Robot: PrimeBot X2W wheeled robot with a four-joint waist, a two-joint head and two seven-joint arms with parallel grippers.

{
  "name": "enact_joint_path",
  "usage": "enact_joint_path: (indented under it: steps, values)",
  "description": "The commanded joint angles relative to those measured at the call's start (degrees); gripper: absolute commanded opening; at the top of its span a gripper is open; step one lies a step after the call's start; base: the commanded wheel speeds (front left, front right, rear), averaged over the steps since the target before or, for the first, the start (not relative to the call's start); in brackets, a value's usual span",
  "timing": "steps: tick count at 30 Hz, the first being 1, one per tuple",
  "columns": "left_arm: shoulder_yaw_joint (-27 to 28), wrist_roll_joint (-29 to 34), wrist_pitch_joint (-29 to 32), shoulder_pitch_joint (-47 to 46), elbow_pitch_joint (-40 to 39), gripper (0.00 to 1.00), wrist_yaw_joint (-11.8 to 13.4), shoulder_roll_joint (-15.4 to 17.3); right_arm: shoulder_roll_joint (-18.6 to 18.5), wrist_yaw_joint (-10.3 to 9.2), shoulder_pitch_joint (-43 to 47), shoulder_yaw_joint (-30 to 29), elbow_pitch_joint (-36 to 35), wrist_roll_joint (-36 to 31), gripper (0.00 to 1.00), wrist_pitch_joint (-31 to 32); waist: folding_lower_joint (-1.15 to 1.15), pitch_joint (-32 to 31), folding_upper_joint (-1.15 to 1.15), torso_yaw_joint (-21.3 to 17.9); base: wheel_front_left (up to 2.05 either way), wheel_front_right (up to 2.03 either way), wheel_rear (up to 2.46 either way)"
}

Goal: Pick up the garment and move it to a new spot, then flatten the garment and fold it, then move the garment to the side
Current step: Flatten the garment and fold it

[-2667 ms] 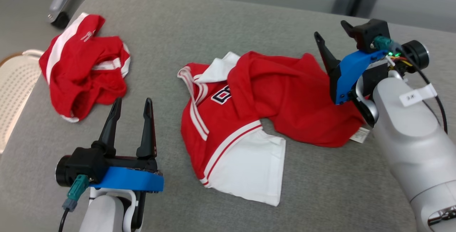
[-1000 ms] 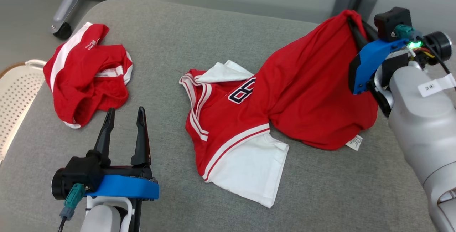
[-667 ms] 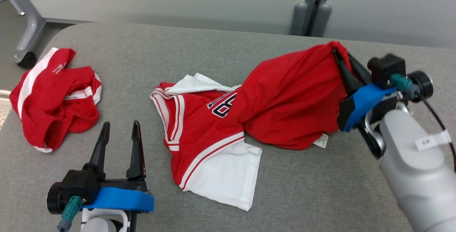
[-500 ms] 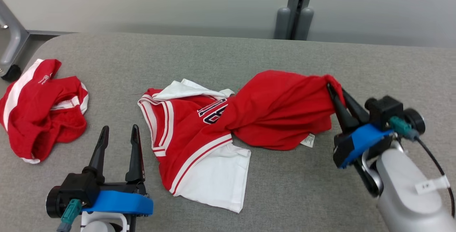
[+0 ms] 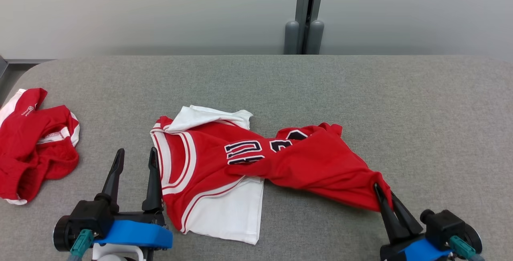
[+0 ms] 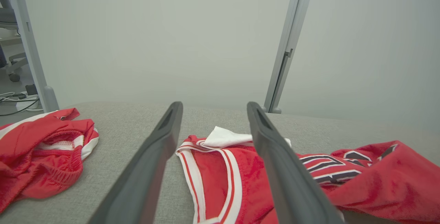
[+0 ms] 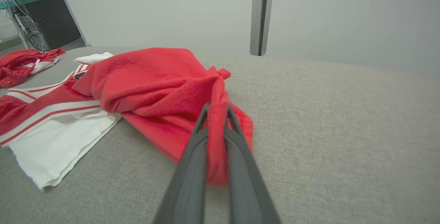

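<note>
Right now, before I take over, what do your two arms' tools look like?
They match. The left tool and right tool each have two long, tapered dark fingers on a black block, backed by a bright blue bracket. A teal cable connector plugs in at the outer side. Under the left one sits a white wrist housing.

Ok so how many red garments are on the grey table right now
2. The red-and-white jersey lies in the centre, one end pinched in the right tool; the crumpled red shorts sit far left, partly out of frame.
</note>
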Motion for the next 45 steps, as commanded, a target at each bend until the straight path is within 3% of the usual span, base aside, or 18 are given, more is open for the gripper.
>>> enact_joint_path:
  steps: [1,2,3,4,5,6,14,23,32,45]
  values:
    - [0.1,-0.1,0.0,0.6,0.1,1.00,-0.5,0.0,0.3,0.00,1.8,-0.9,-0.7,-0.2,0.00,-0.2,0.00,-0.2,0.00,-0.1,0.00,0.00,0.00]
    - [0.1,-0.1,0.0,0.7,0.1,1.00,-0.5,0.0,0.7,0.00,3.0,-1.4,-1.0,-0.3,0.00,-0.2,0.00,-0.4,0.00,-0.3,0.00,0.00,0.00]
    - [0.1,-0.1,0.0,0.8,0.2,1.00,-0.5,0.0,0.9,0.00,4.2,-1.8,-1.1,-0.6,0.12,-0.2,0.00,-0.5,0.00,-0.3,0.00,0.00,0.00]
    - [0.1,-0.1,0.0,0.9,0.2,1.00,-0.5,0.0,1.3,0.00,4.9,-2.1,-1.6,-0.6,0.36,-0.2,0.00,-0.7,0.00,-0.5,0.00,0.00,0.00]
    - [0.1,0.0,0.0,1.0,0.2,1.00,-0.5,0.0,1.5,0.00,5.4,-2.3,-1.9,-0.5,0.49,-0.2,0.00,-0.8,0.00,-0.6,0.00,0.00,0.00]
    - [0.2,0.0,0.0,1.1,0.2,1.00,-0.5,0.0,1.7,0.00,5.9,-2.5,-2.3,-0.6,1.00,-0.2,0.00,-0.9,0.00,-0.7,0.00,0.00,0.00]
    - [0.2,0.4,0.0,1.7,0.1,1.00,-0.5,0.0,1.6,0.00,5.2,-4.5,-8.0,-0.5,1.00,-0.2,0.00,-1.5,0.00,-1.0,0.00,0.00,0.00]
    - [-0.3,0.3,0.0,1.3,-0.1,1.00,-0.5,0.0,-2.9,0.00,-6.2,-3.1,-6.1,-1.2,1.00,-0.2,0.00,-0.9,0.00,-0.2,0.00,0.00,0.00]
    - [-0.6,0.1,0.0,-0.1,-0.1,1.00,-0.5,0.0,-5.5,0.00,-21.1,2.2,5.4,-1.6,1.00,1.4,0.00,0.7,0.00,1.4,0.00,0.00,0.00]
    - [-1.3,-0.4,0.0,-1.9,-0.2,1.00,-0.4,0.0,-6.6,0.00,-33.3,12.2,29.0,3.2,1.00,12.9,0.00,3.4,0.00,4.5,0.00,0.00,0.00]
